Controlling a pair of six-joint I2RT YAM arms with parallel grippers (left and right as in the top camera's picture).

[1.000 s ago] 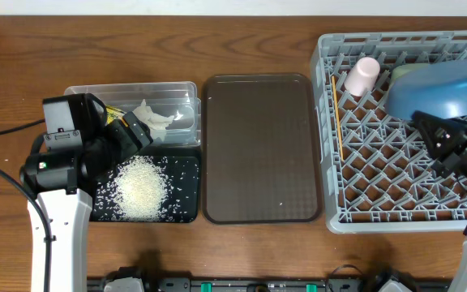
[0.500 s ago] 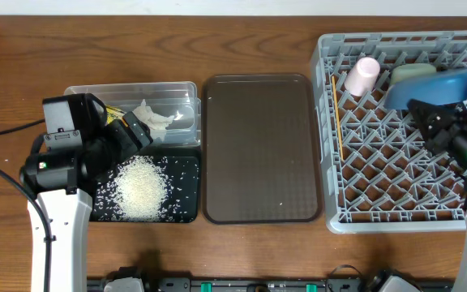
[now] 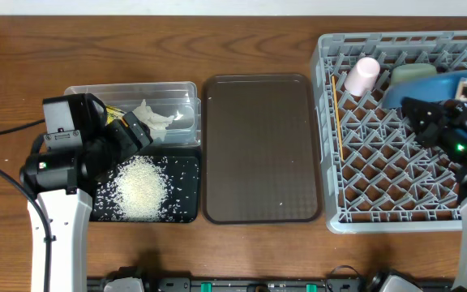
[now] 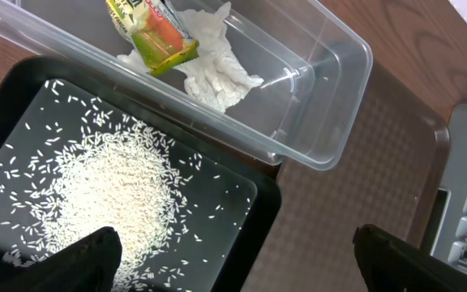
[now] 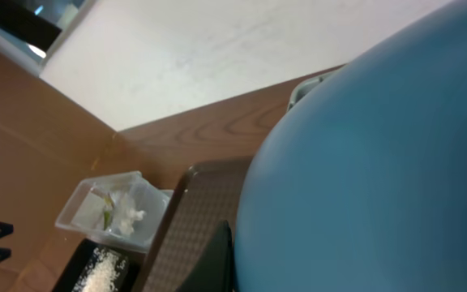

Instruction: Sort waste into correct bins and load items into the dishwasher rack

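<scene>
— Starting at the table's left edge: what is there?
— The left gripper (image 3: 134,134), jaws wide apart and holding nothing. It hovers over the seam where the tub (image 3: 128,88) meets the black tray (image 3: 186,212).
— And the waste?
— The wrapper (image 4: 151,34) and tissue (image 4: 213,71) lie in the tub, with the wrapper overlapping the tissue's left end. The tub sits toward the table's far edge, and the black tray touches it on the near side. The rice (image 3: 140,188) is heaped in the black tray's middle, with loose grains scattered around the heap.
— Middle of the table?
— The brown tray (image 3: 258,146), just beside both bins.
— The right edge?
— The rack (image 3: 327,122) fills it. The chopsticks (image 3: 336,118) lie along the rack's left edge. The cup (image 3: 362,75) lies tilted near its far left corner, and the green bowl (image 3: 412,72) is just right of the cup by the far edge.
— The plate?
— The plate (image 3: 428,88) stands tilted on edge toward the rack's far right corner. The right gripper (image 3: 463,99) has its jaws closed on the plate's rim. In the wrist view the plate fills the frame above one finger (image 5: 217,259).
</scene>
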